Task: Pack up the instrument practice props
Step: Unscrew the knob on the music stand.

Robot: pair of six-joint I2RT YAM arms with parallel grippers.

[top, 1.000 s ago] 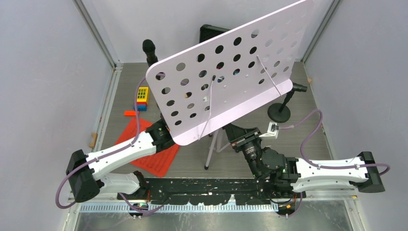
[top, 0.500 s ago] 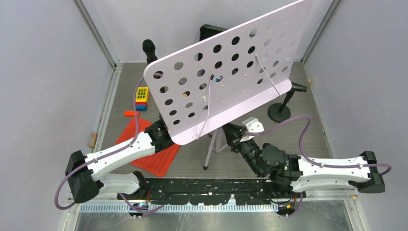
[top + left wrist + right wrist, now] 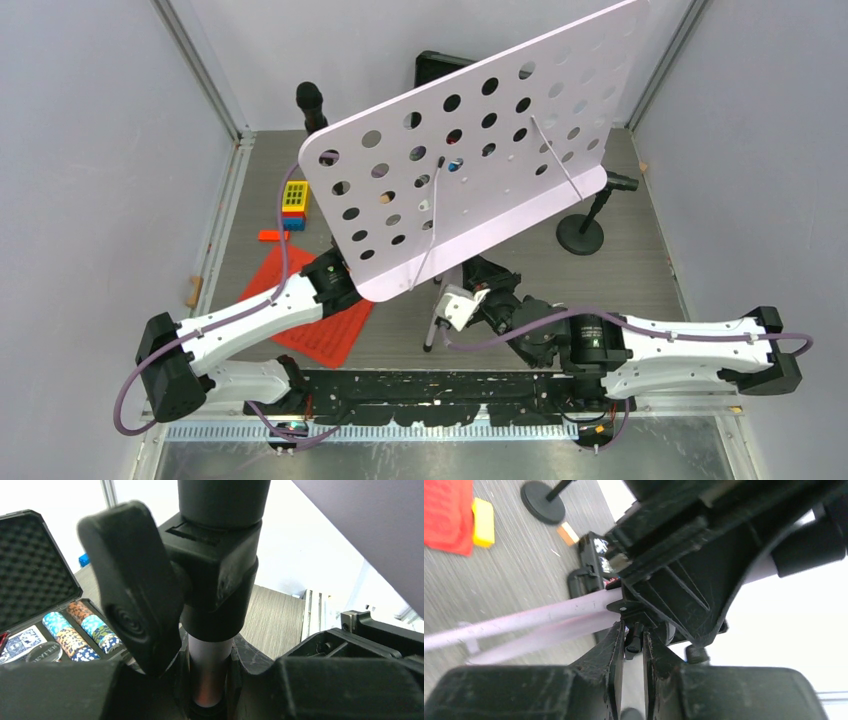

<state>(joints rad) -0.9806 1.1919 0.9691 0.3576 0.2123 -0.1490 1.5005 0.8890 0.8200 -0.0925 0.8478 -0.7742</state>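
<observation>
While my left hand [image 3: 207, 700] is clamped on the silver pole [image 3: 207, 660] of the music rack [image 3: 470, 160], just under its black collar and knob [image 3: 135, 605], my right hand [image 3: 634, 642] sits beneath the plate at 5 o'clock. Its fingers [image 3: 614, 650] are drawn almost together on a small black tab [image 3: 632, 645] under the rack's black bracket [image 3: 684, 595]. Seen from above, the rack stands at the middle of the counter [image 3: 650, 260], its white hole-punched plate tilted and hiding the tips of both my hands. One silver tripod leg [image 3: 434, 325] shows below the plate's near edge at 6 o'clock. The red sheet-music pages [image 3: 335, 335] lie flat at 8 o'clock, partly under my left arm. One microphone [image 3: 311, 100] stands upright at 11 o'clock, behind the plate's far-left corner. The other microphone [image 3: 620, 183] is at 2 o'clock, tilted on its pole over a round base [image 3: 580, 238], just beside the plate's right end. The black case of poker chips [image 3: 440, 65] sits at 12 o'clock behind the rack; my left wrist view shows it open, with a foam lid and rows of chips [image 3: 75, 635]. The yellow and blue toy blocks [image 3: 294, 203] lie at 10 o'clock, with a small orange piece [image 3: 268, 236] between them and the pages.
</observation>
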